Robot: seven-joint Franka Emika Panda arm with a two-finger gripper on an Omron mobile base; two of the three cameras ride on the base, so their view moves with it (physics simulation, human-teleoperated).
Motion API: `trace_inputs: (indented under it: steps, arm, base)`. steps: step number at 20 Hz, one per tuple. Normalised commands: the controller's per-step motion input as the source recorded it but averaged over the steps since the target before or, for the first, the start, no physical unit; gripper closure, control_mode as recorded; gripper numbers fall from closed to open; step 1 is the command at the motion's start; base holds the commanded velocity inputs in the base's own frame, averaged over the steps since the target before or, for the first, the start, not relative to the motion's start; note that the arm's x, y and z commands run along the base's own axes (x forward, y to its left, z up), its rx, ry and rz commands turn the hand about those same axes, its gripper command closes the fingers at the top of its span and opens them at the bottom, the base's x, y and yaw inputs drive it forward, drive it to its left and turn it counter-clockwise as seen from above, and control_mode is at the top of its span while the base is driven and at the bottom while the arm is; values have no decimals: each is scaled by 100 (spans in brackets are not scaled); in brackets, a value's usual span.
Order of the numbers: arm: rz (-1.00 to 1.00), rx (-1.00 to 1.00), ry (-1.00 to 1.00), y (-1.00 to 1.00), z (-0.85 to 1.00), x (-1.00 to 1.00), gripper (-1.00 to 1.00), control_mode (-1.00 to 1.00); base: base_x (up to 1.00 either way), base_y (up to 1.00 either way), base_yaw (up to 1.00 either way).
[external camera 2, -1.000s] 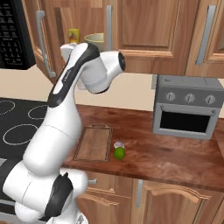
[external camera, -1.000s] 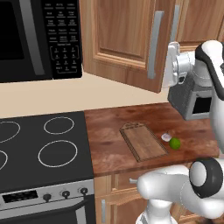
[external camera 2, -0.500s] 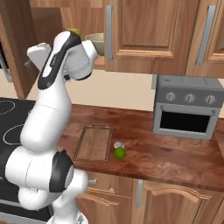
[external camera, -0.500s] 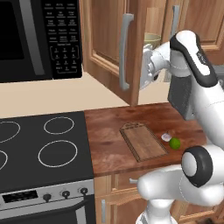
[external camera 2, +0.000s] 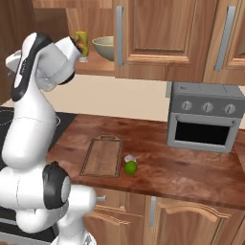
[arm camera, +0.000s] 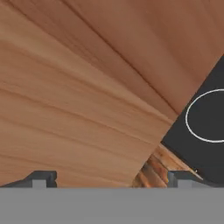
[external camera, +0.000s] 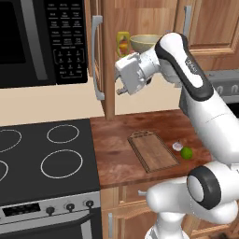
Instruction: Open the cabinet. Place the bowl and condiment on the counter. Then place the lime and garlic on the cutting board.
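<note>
The cabinet door (external camera: pixel 105 56) stands swung out to the left, edge-on in the left base view, and its wood (arm camera: pixel 78 87) lies close in front of the hand camera. My gripper (external camera: pixel 121 90) hovers just right of the door below the shelf, open (arm camera: pixel 111 179), with nothing between the fingertips (arm camera: pixel 41 178). On the shelf stand a yellow condiment bottle (external camera: pixel 123 43) (external camera 2: pixel 81 43) and a pale green bowl (external camera: pixel 144 43) (external camera 2: pixel 104 46). On the counter, the lime (external camera: pixel 186 152) (external camera 2: pixel 130 167) and garlic (external camera: pixel 178 146) (external camera 2: pixel 129 158) lie just right of the cutting board (external camera: pixel 153 151) (external camera 2: pixel 102 156).
A black stove (external camera: pixel 46 158) borders the wooden counter (external camera: pixel 116 158) on the left, with a microwave (external camera: pixel 37 37) above it. A grey toaster oven (external camera 2: pixel 206 117) sits at the counter's back right. Other upper cabinet doors (external camera 2: pixel 158 33) are shut.
The cabinet door has swung open to the left, and my arm and gripper moved left with it. The shelf with bowl and bottle is now exposed.
</note>
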Motion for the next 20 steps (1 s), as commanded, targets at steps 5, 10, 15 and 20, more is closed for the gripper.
trace_inputs:
  steps: [5, 10, 15, 20]
  arm:
    - [-20, -7, -33, -91, 2, -11, -100, -100]
    - [-1, -20, -22, -100, 9, -22, -100, -100]
    - [-3, -33, -22, -100, 40, -7, -100, -100]
    - [-19, -29, -21, -87, 55, 21, -100, -100]
  base:
    - [0, 0, 0]
    - [0, 0, 0]
    - [0, 0, 0]
    - [0, 0, 0]
